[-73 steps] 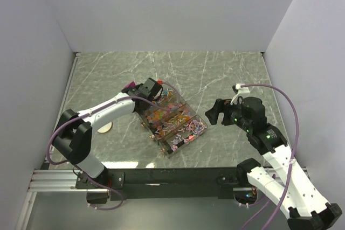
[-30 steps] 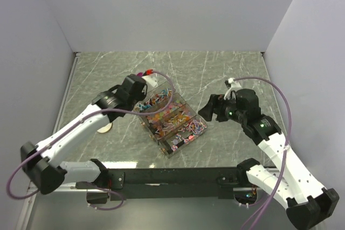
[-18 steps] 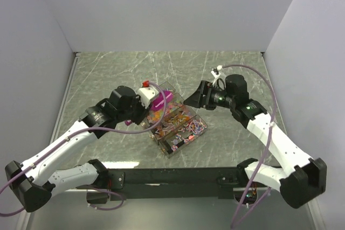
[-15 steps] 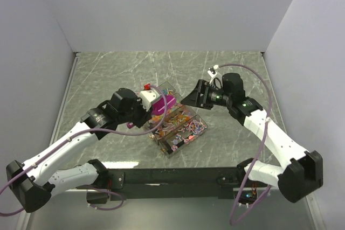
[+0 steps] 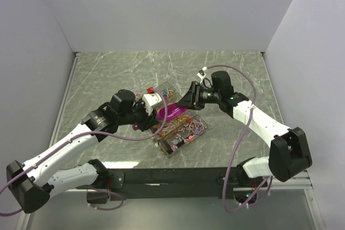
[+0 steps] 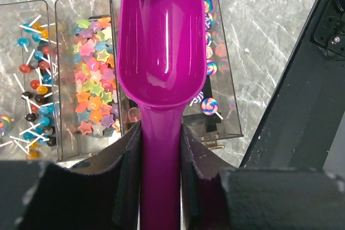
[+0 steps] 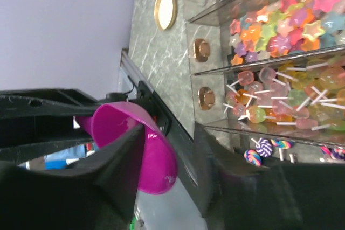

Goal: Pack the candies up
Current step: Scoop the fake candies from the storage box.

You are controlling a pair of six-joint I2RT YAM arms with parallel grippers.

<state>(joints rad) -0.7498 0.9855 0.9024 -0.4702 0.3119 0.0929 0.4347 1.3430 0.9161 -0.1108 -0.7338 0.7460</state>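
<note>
Magenta scoop (image 5: 171, 112) hung over a clear box (image 5: 168, 149) of candies (image 5: 188, 129) on the marbled surface (image 5: 226, 68), as we saw from above. The left gripper (image 5: 152, 112) held its handle, and the right gripper (image 5: 186, 100) sat at its bowl tip. From the left wrist, we saw both fingers (image 6: 131, 171) pinching the handle, with star and lollipop candies in the compartments below. From the right wrist, we saw the fingers (image 7: 124, 157) spread, the scoop's lip between them.
</note>
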